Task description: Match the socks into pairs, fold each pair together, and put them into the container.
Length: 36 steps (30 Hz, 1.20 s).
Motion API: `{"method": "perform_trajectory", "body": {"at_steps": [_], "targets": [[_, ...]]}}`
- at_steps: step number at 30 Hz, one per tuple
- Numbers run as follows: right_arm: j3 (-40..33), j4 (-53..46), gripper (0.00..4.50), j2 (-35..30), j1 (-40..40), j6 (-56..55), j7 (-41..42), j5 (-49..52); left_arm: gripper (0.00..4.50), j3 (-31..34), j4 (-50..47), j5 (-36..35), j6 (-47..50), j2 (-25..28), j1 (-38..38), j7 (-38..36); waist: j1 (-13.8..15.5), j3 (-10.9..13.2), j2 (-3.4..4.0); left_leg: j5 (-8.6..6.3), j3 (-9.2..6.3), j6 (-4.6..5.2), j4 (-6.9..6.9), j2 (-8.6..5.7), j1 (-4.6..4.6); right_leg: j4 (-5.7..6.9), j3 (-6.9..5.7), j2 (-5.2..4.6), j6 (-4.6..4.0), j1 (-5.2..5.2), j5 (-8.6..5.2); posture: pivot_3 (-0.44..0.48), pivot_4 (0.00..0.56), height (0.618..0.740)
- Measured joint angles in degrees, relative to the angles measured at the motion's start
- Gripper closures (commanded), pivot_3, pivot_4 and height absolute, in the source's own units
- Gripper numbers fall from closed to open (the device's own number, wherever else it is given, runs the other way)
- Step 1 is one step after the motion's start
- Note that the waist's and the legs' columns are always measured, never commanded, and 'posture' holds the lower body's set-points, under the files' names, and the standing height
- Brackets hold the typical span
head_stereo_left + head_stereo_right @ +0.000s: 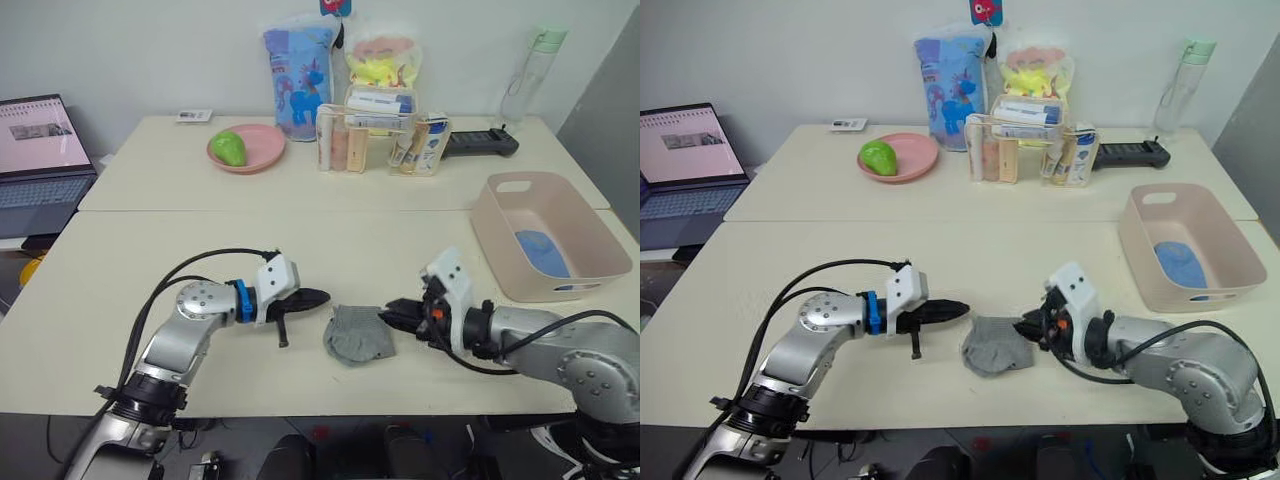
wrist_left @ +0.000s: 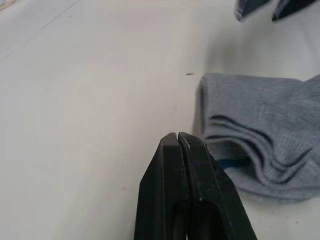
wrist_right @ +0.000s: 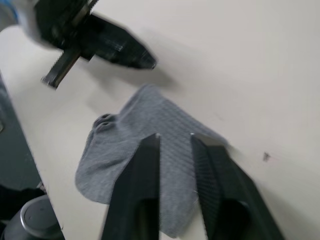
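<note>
A folded bundle of grey socks [image 1: 357, 338] lies near the table's front edge, between my two grippers. Just left of it my left gripper [image 1: 318, 297] is shut and empty; in the left wrist view its closed fingertips [image 2: 177, 137] stop short of the grey socks [image 2: 260, 130]. At the bundle's right edge is my right gripper [image 1: 388, 316], its fingers [image 3: 145, 165] a little apart and open over the grey socks [image 3: 115, 145]. To the right stands the pale pink container [image 1: 497, 232] with a light blue sock [image 1: 541, 250] inside.
At the back of the table are a round pink plate [image 1: 262, 150] with a green object, a clear organiser [image 1: 380, 140] of bottles, two printed bags, a water bottle [image 1: 527, 75] and a black device [image 1: 480, 142]. A laptop [image 1: 40, 160] sits far left.
</note>
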Motion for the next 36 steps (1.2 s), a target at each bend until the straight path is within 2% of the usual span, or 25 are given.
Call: {"method": "perform_trajectory", "body": {"at_steps": [5,8,11,17,24,29,33,36], "targets": [[10.2,1.0,4.47,-2.2,0.8,-8.5,7.6,-9.2,4.50,0.1,-8.7,-3.3,3.2,2.6,0.4,-3.6,0.1,0.1,-0.06,0.00,0.01,-0.01,0.01,-0.05,0.00,-0.05,0.02,-0.05,0.00,0.03,0.00,0.000,0.150,0.703],[15.7,3.4,4.47,-2.8,0.8,-13.0,10.2,-15.8,4.50,-2.9,-13.7,-3.7,5.0,1.9,1.9,-3.7,0.1,0.1,-0.14,0.01,0.00,-0.02,0.01,-0.04,0.01,-0.07,0.00,-0.06,0.00,0.06,0.00,0.000,0.150,0.703],[19.1,5.4,4.47,-2.0,1.0,-15.6,11.2,-20.1,4.50,-5.7,-14.2,-2.9,5.3,1.1,2.9,-3.3,0.2,0.2,-0.19,0.02,-0.02,-0.04,0.01,-0.02,0.01,-0.02,-0.02,-0.03,0.00,0.04,0.00,0.000,0.150,0.703],[18.0,5.0,4.47,-0.8,2.1,-18.0,12.5,-22.8,4.50,-6.5,-8.9,0.9,2.6,-0.5,2.5,-0.3,0.2,0.3,-0.24,0.03,-0.03,-0.06,0.01,-0.02,0.01,-0.03,-0.02,-0.03,0.00,0.04,0.00,0.000,0.150,0.703],[7.4,0.5,4.47,-3.2,2.8,-17.1,14.8,-19.3,4.50,-6.5,-9.5,0.2,1.9,-0.6,1.5,-1.2,0.3,0.4,-0.30,0.03,-0.03,-0.05,0.01,-0.03,-0.01,-0.06,-0.04,-0.06,-0.01,0.06,0.00,0.000,0.150,0.703],[8.9,6.4,4.47,0.4,2.8,-19.7,13.3,-24.3,4.50,-7.2,-12.3,0.0,1.3,-0.3,1.5,-2.4,0.2,0.4,-0.30,0.03,-0.01,-0.06,0.01,-0.02,0.01,-0.02,-0.01,-0.04,-0.01,0.04,0.00,0.000,0.150,0.703],[12.8,14.4,4.47,4.2,2.8,-24.5,12.3,-30.3,4.50,-8.8,0.2,6.0,-5.1,-2.2,-0.6,0.6,0.2,0.4,-0.34,0.04,-0.02,-0.08,0.03,-0.08,0.05,0.02,-0.02,-0.04,-0.01,0.05,0.01,0.000,0.150,0.703],[13.2,15.9,4.47,4.3,2.9,-26.8,12.4,-32.6,4.50,-9.1,6.6,8.5,-10.0,-2.2,-1.5,0.7,0.2,0.4,-0.37,0.13,-0.03,-0.24,0.03,-0.09,0.02,-0.04,0.01,-0.05,-0.01,0.01,0.01,0.000,0.150,0.703]]}}
